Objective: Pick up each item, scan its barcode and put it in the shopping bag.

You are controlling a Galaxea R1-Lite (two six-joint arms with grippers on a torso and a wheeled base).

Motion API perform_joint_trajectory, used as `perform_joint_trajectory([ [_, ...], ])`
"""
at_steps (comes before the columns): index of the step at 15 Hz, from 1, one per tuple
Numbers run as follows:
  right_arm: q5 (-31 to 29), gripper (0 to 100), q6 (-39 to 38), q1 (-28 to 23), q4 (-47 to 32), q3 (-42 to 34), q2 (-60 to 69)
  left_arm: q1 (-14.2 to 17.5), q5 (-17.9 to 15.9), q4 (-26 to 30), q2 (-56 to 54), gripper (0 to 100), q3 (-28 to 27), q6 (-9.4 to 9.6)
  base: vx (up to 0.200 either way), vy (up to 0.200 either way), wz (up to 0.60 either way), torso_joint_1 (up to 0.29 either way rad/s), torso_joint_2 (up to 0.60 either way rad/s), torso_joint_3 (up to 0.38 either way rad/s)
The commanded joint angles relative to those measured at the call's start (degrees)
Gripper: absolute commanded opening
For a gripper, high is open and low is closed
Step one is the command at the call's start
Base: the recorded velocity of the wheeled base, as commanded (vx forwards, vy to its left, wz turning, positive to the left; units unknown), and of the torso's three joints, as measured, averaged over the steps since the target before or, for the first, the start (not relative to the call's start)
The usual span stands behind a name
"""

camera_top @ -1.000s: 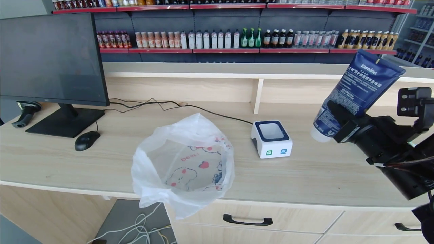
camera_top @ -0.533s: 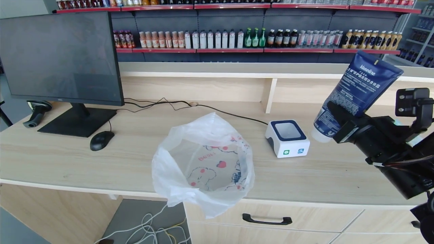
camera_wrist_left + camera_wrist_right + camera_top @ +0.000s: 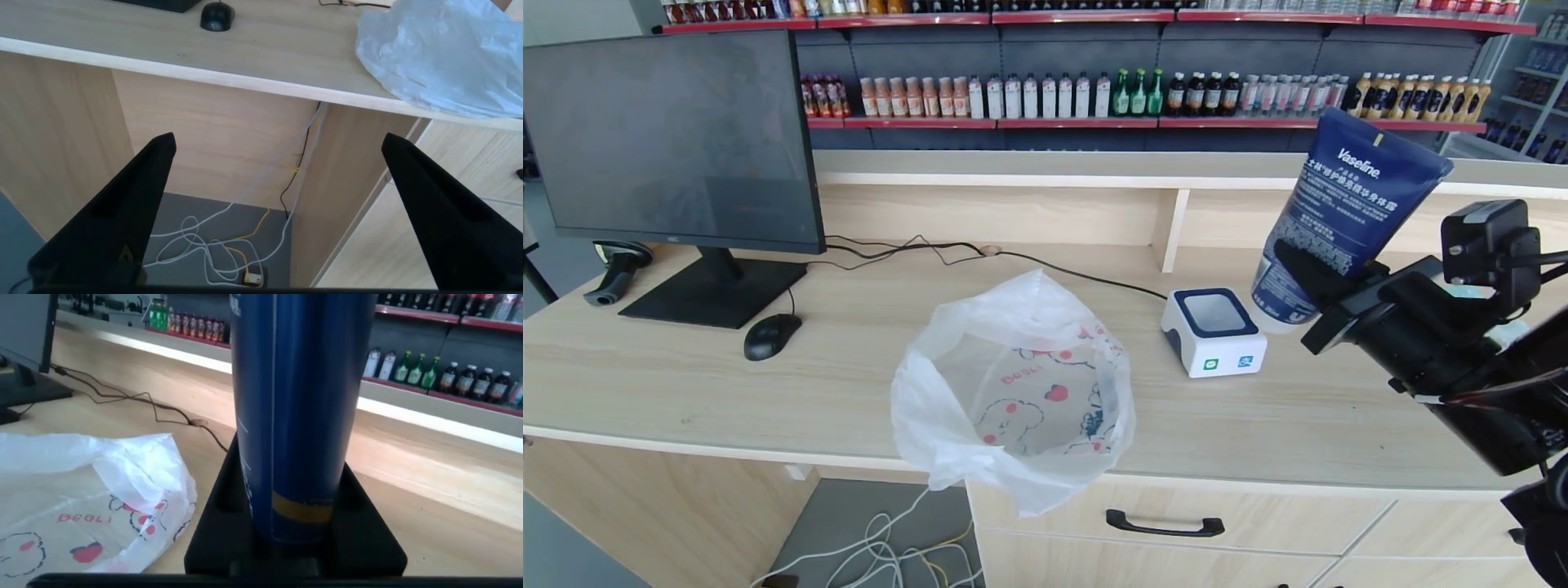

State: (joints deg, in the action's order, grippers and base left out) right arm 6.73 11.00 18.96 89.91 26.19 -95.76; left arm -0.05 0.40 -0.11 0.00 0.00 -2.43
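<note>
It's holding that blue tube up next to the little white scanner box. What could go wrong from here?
The blue tube is tilted and gripped only near its cap end, so it might slip in the jaws. The shopping bag droops over the counter edge; it could slide off.

The right gripper (image 3: 1313, 296) is clamping a blue lotion tube (image 3: 1349, 204), cap down, at the barcode scanner's (image 3: 1213, 331) 2 o'clock; the shopping bag (image 3: 1013, 392) is sitting open at 8 o'clock.
</note>
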Motion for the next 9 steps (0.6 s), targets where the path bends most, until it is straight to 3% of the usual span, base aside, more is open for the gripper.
perform_joint_trajectory([
  [1,0.0,0,1.4,0.4,0.1,0.5,-1.2,0.0,0.0,0.0,0.1,100,0.0,-0.04,0.0,0.0,0.0,0.0,0.0,0.0],
  [6,-1.6,0,2.8,4.0,0.1,9.4,-7.5,0.0,0.0,0.0,0.0,100,0.0,-0.04,0.0,0.0,0.0,0.0,0.0,0.0],
  [9,-1.0,0,7.2,1.4,0.1,8.4,-10.5,0.0,-0.1,-0.1,0.0,100,0.0,-0.04,0.0,0.0,0.0,0.0,0.0,0.0],
])
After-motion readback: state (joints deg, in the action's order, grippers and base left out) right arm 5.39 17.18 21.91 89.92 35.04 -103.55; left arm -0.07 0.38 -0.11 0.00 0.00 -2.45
